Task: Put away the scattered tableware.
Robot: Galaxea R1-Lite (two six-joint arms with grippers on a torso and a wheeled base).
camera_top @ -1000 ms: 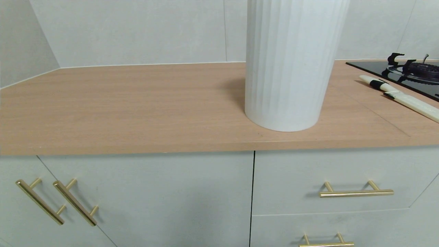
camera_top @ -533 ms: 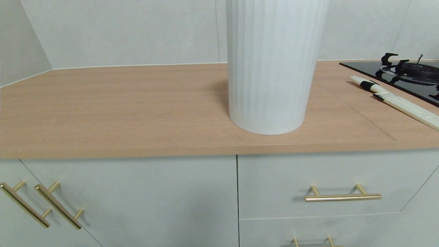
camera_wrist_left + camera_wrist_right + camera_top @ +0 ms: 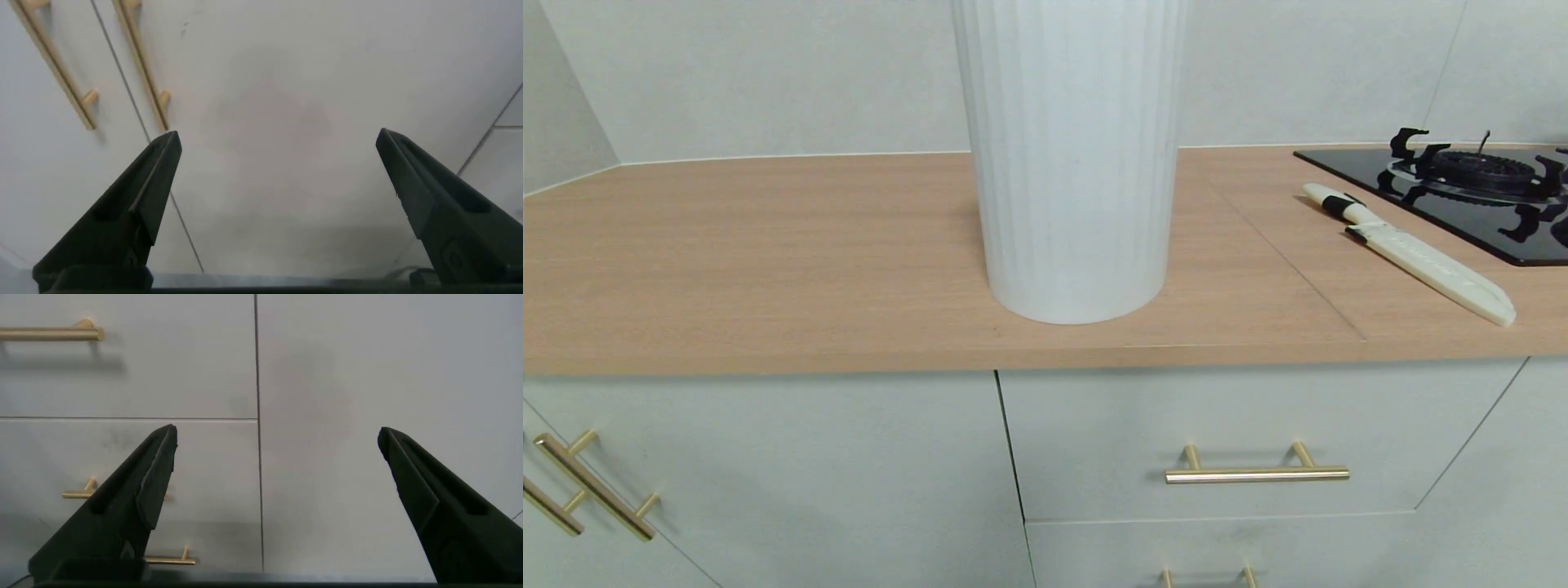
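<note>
Count: one table [image 3: 768, 269] carrying one white ribbed container [image 3: 1074, 163], one knife [image 3: 1409, 253] and one black hob [image 3: 1445, 204] with one whole burner grate [image 3: 1474, 167]; cabinet fronts below, four brass bar handles [image 3: 1256, 472].

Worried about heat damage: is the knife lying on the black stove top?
No, the knife lies on the wooden countertop, beside the black stove top rather than on it.

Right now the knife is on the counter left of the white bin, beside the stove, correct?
No. The head view shows the knife right of the white bin, not left. It does lie on the counter beside the stove.
</note>
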